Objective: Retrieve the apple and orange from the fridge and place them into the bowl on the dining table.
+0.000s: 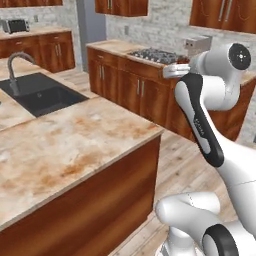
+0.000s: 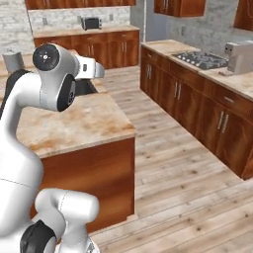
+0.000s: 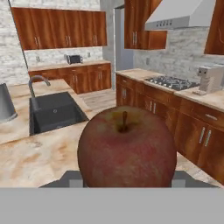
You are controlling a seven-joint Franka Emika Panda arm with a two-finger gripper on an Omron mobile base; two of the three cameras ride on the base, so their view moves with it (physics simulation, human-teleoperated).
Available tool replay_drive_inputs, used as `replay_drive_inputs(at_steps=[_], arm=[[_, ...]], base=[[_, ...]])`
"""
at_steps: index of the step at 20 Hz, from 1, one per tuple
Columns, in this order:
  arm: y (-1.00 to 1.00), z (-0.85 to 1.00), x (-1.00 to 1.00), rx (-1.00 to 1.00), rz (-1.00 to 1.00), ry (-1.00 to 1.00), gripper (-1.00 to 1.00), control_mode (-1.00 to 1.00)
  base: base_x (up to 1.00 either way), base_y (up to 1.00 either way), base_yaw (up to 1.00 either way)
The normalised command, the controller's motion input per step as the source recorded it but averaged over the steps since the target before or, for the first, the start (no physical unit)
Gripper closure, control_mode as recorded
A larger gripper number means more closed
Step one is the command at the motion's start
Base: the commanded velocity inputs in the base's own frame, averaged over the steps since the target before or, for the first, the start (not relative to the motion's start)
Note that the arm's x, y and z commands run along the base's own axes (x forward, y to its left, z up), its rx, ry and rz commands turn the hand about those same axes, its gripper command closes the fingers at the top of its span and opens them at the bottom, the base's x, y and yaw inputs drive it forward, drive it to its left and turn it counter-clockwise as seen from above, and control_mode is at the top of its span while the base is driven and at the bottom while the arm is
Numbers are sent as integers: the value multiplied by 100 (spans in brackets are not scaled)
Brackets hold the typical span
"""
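A dark red apple [image 3: 127, 148] with a short stem sits close in front of the hand camera. My gripper [image 3: 127, 178] is shut on it, and a grey fingertip [image 3: 72, 178] shows at each side of its base. The apple hangs above the floor, just short of the near end of the dining table [image 3: 39, 157], a beige marble slab with rust blotches, also seen as the table [image 1: 75, 145] and the table [image 2: 84, 123]. My arm reaches forward beside the table's corner. The orange, the bowl and the fridge are out of view.
A black sink [image 1: 42, 95] with a curved faucet [image 1: 15, 70] is set into the table. Wall counters on wooden cabinets carry a gas hob [image 1: 157, 55] and a grey appliance [image 2: 239, 57]. A wood-floor aisle [image 2: 173, 163] runs between table and cabinets.
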Motion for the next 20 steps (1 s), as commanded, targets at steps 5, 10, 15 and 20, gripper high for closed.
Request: replay_drive_inputs(at_steps=[5, 10, 15, 20], arm=[[0, 0, 0, 0, 0, 0, 100, 100], [0, 0, 0, 0, 0, 0, 100, 100], [0, 0, 0, 0, 0, 0, 100, 100], [0, 0, 0, 0, 0, 0, 100, 100]], base=[[-91, 100, 23], [-94, 100, 23], [-88, 100, 23], [-54, 100, 18]])
